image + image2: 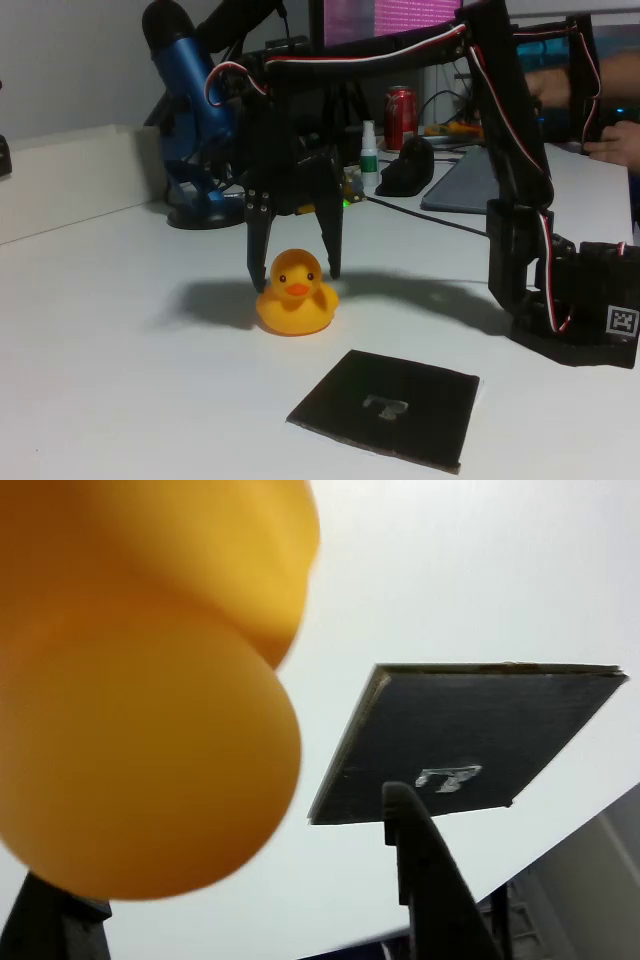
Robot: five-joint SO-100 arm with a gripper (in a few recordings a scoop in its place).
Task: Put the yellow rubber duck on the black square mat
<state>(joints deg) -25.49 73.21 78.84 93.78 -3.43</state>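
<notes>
Yellow rubber duck (296, 296) sits on a white table (110, 340), with a cluttered desk behind holding a blue microphone (190, 100) and a red can (401, 116). The gripper (295, 268) straddles the duck, fingers spread wide on either side, not visibly squeezing. Black square mat (390, 405) lies near the front edge, apart from the duck, bare tabletop between them

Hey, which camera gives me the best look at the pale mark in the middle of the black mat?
The wrist view: the pale mark sits sharp and fairly large on the black square mat, just above one gripper finger. In the fixed view the mark is small and dim, seen at a shallow angle, though its T shape can be made out.
</notes>
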